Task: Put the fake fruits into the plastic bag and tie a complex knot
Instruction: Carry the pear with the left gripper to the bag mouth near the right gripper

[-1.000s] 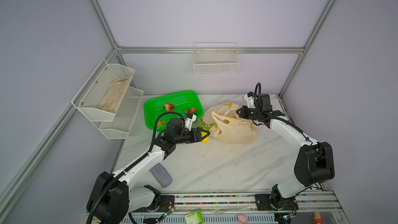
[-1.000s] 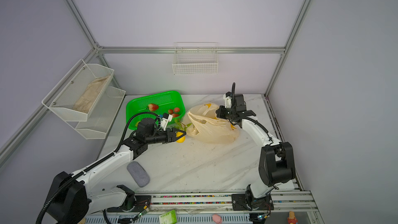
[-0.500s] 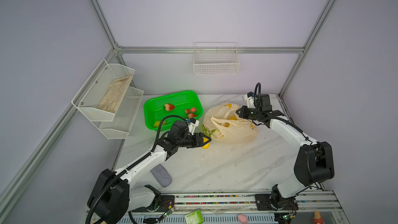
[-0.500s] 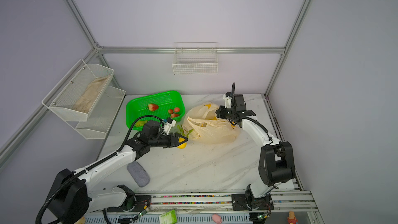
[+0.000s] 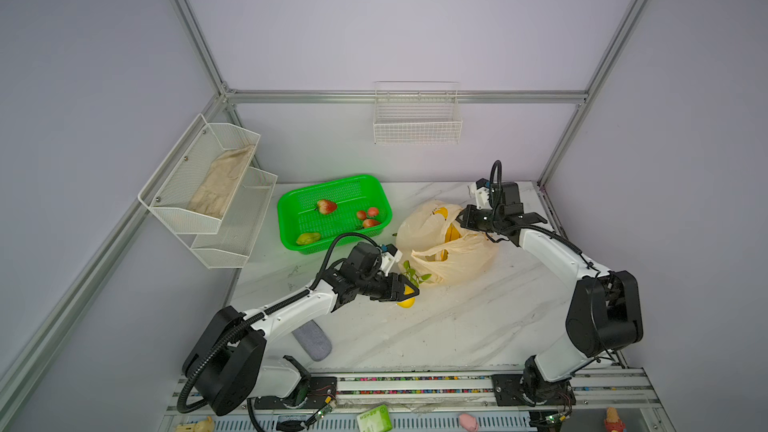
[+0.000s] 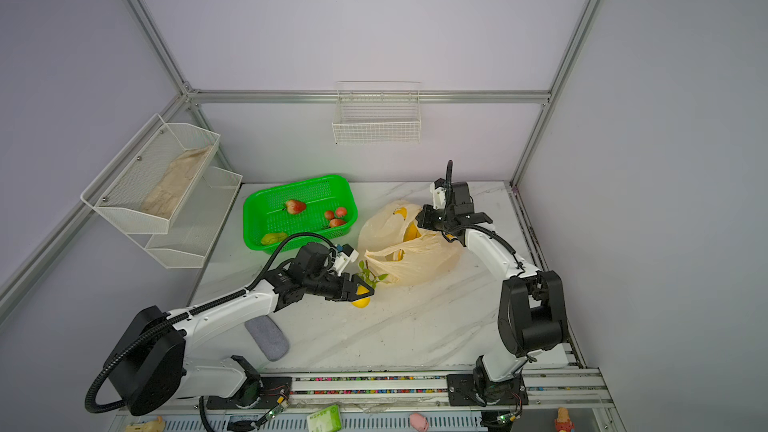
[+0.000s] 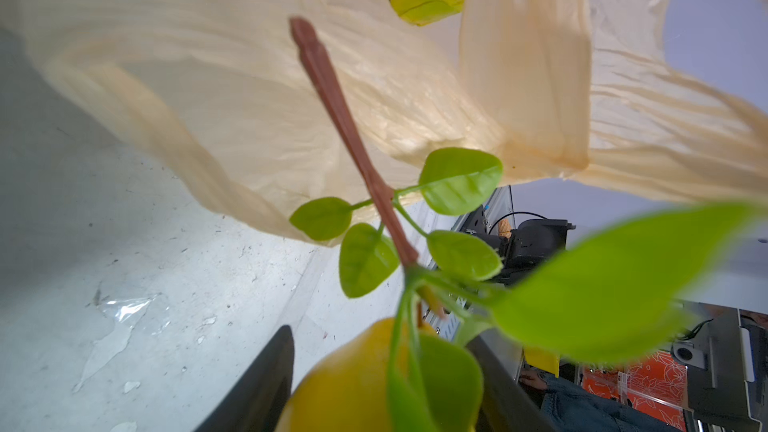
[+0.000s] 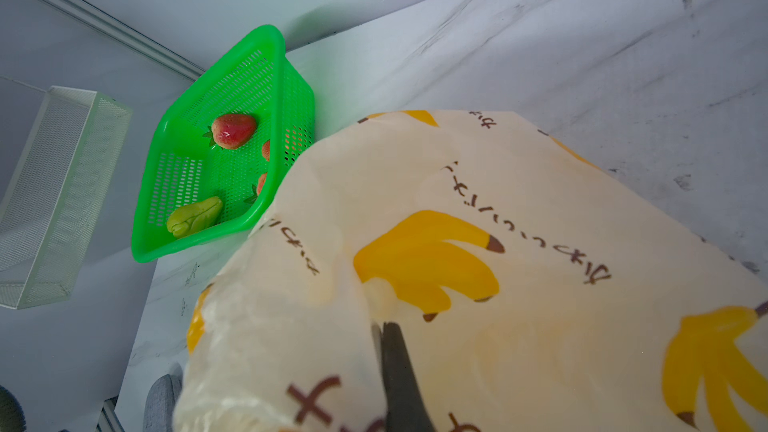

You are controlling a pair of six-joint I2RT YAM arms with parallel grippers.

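The perforated basket was set at the table's rear left, with strawberries and a lobed fruit lying in it. The plastic bag was placed just right of it. A leafy-stemmed fruit was held by the left gripper just before the bag. A pad was laid at the front left.

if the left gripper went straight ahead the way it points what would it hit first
Most likely the plastic bag: the left gripper, holding a yellow fruit, points at its near side, though depth is unclear.
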